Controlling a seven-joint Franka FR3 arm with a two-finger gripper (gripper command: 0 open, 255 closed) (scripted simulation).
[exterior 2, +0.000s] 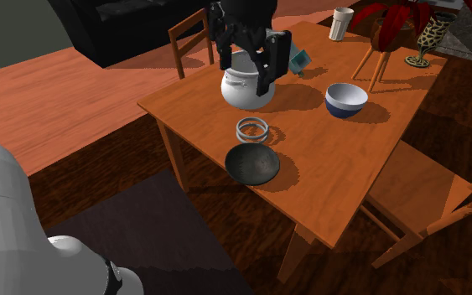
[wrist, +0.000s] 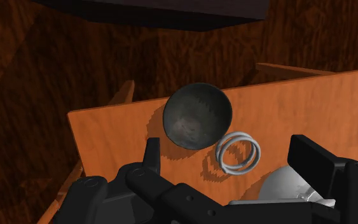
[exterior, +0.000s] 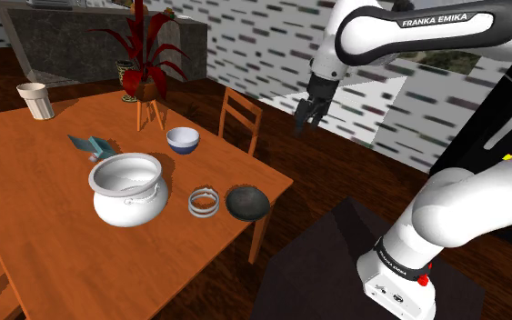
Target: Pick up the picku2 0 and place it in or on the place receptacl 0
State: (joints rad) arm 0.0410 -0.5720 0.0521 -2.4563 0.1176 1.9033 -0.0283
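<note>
Task judged not yet begun: nothing lifted, nothing placed. Gripper [exterior: 306, 116] hanging in the air beyond the table's edge, above the floor, fingers standing apart and holding nothing.

Taken as the thing to pick, though not certain from the task's wording: the wire ring [exterior: 205, 201], lying flat on the table [exterior: 45, 209] between the white pot [exterior: 128, 188] and the dark bowl [exterior: 247, 202], just beside the bowl. Dark bowl presumed the receptacle, standing upright near the table's corner and empty. Left to do: approach, grasp, lift, carry, release — the whole sequence.

Surface: orange-brown wooden table, also bearing a blue-and-white bowl [exterior: 183, 139], a pale cup [exterior: 34, 100] and a small teal item [exterior: 91, 145].

Room: dark wooden floor, dark rug [exterior: 336, 264] under the stand, wooden chair [exterior: 241, 118], red-leaved plant [exterior: 145, 50], black sofa [exterior 2: 125, 25].
</note>
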